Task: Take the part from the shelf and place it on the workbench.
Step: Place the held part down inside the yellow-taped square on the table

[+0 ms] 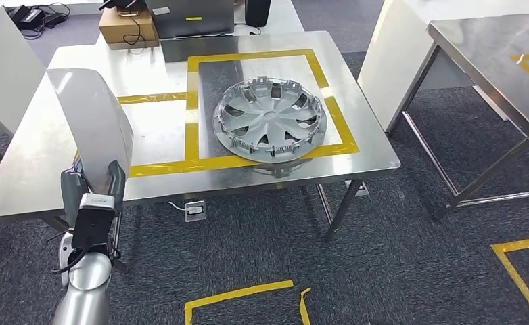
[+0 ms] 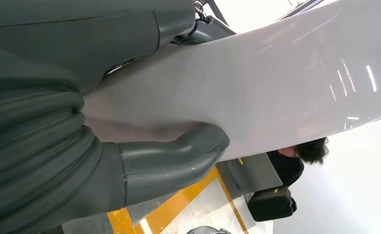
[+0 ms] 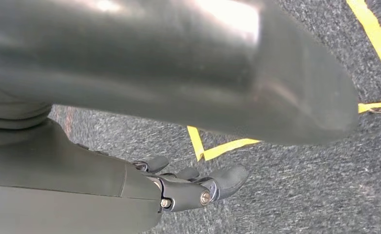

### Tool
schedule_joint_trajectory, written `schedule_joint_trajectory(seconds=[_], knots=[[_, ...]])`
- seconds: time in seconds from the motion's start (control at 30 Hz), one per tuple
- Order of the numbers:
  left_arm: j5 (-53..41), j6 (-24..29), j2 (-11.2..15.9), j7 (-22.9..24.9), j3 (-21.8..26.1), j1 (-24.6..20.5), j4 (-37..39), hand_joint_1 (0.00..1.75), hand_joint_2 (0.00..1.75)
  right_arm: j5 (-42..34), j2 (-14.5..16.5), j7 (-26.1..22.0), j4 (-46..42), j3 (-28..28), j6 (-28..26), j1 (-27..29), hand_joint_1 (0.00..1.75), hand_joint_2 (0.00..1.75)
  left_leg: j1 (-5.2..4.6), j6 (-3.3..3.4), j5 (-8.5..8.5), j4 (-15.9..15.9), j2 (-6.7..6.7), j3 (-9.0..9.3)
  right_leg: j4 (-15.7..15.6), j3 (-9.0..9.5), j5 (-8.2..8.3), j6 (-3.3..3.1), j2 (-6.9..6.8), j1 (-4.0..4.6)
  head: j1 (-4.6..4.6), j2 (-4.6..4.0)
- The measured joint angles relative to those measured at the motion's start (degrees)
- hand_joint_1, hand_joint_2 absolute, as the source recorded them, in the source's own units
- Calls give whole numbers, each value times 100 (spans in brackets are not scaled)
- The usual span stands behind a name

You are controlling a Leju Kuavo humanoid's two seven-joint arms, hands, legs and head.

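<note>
The wheel cover (image 1: 270, 119) lies on the workbench (image 1: 356, 145), inside the tape square (image 1: 193, 115). At its nine o'clock, the part (image 1: 93, 122) stands over the bench edge. A second table (image 1: 498, 61) sits at three o'clock.

**Industrial test workshop or robotics lab**

Stainless-steel surface (image 1: 356, 145) marked with a yellow tape rectangle (image 1: 201, 162); second steel bench (image 1: 492, 54) seen to the right. Grey carpet floor (image 1: 383, 257) taped with yellow outlines (image 1: 238, 294). Automotive wheel cover (image 1: 270, 118) laid inside the taped zone. Cardboard box (image 1: 125, 27) and cables (image 1: 35, 15) noted at the far edge.
</note>
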Motion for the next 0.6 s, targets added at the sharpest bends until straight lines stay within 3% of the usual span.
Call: schedule_joint_trajectory(seconds=[0.03, 0.07, 0.13, 0.2, 0.27, 0.37, 0.43, 0.5, 0.53, 0.57, 0.6], knots=[[0, 1, 3, 1, 1, 14, -2, 175, 175, 4, 1, 11, 1, 0, 3, 10, 0, 0, 0, -4, -33, 2, -4, 33, 143, -156, 56, 8, 0, -7, 1, 0], [0, 3, 5, 1, 1, 27, -6, 175, 175, 8, 2, 19, 0, 0, 10, 19, 0, 0, 1, -14, -69, 4, -11, 78, 52, -196, 238, 10, -1, -13, 1, 0], [-1, 12, 7, 1, 3, 53, -30, 175, 175, 12, 2, 19, 0, 0, 31, 30, 0, 0, 4, -51, -159, 8, -20, 182, -671, 6, 797, -7, -6, -24, 2, 0], [-2, 24, 8, 2, 4, 73, -58, 175, 175, 19, 3, 11, 1, 1, 51, 31, 0, 0, -14, -110, -235, 13, -27, 241, -1302, 253, 1083, -51, -10, -3, -3, 0], [-2, 32, 10, 4, 4, 91, -80, 175, 175, 25, 8, -1, 1, 1, 67, 31, 0, 0, -27, -173, -266, -5, -32, 261, -1421, 312, 1046, -109, -6, 29, -10, 0], [-4, 44, 25, 4, 4, 103, -127, 175, 175, 33, 15, -32, 1, 1, 91, 32, 0, 0, -16, -272, -360, 92, -21, 259, -1471, 390, 1013, -228, -7, 3, -24, 0], [-4, 57, 47, 4, 4, 107, -150, 175, 175, 43, 17, -45, 1, 1, 102, 29, 0, 0, -8, -311, -597, 647, -5, -9, -1503, 476, 971, -306, -15, -11, -40, 0], [-2, 71, 71, 6, 4, 142, -153, 175, 175, 63, 17, -52, 1, 1, 104, 23, 0, 0, -4, -330, -834, 1419, -1, -479, -1503, 545, 907, -341, -12, -5, -46, 0], [0, 76, 81, 7, 4, 166, -153, 175, 175, 75, 17, -55, 1, 1, 105, 23, 0, 0, -4, -333, -823, 1626, -1, -646, -1501, 585, 873, -342, -6, -2, -46, 0], [1, 83, 90, 8, 4, 182, -154, 175, 175, 85, 18, -56, 1, 1, 106, 27, 0, 0, -4, -328, -682, 1604, 0, -706, -1499, 633, 836, -336, 1, -1, -48, 0], [2, 85, 96, 8, 4, 189, -157, 175, 175, 89, 19, -56, 1, 1, 109, 32, 0, 0, -4, -314, -437, 1348, 0, -646, -1497, 691, 794, -325, 7, -1, -48, 0]])
